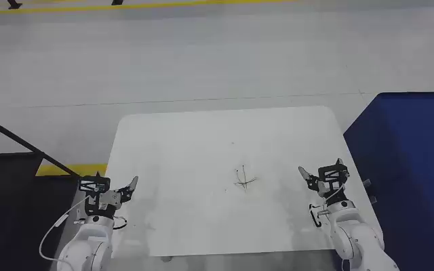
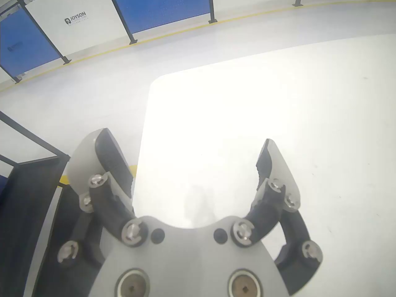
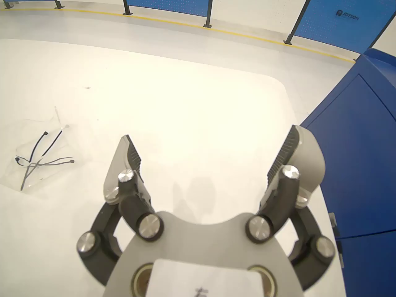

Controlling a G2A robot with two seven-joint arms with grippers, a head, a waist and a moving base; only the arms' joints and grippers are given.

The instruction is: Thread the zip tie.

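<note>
**Top view.** The left gripper (image 1: 116, 181) hangs released and empty at the 9 o'clock edge of the tabletop (image 1: 203, 135). The right gripper (image 1: 321, 169), also spread and empty, hangs near the 3 o'clock edge. The zip ties (image 1: 244, 177), a small crossed bunch of thin dark strips, lie close to the tabletop's centre. They lie at about 9 o'clock from the right gripper and at about 3 o'clock from the left gripper. The right gripper is judged the nearer, though both stand well apart from the bunch. One strip runs roughly 12 to 6 o'clock and another crosses it nearer 8 to 2. The strips are too thin to count here.

**Left wrist view.** The left gripper (image 2: 185, 135) has both fingers wide apart with nothing between them, above bright bare tabletop (image 2: 247, 109).

**Right wrist view.** The right gripper (image 3: 210, 132) is open and holds nothing. The zip ties (image 3: 40, 159) lie outside the span of its fingers, toward the middle of the tabletop (image 3: 185, 94). Several strips fan out and overlap, with small square heads at some ends. They seem to rest with a clear film (image 3: 62, 137) whose outline is faint, and it cannot be told whether this is a bag around them or a sheet beneath. Nor can it be made out which strip is to be threaded, or whether any is already looped.
</note>
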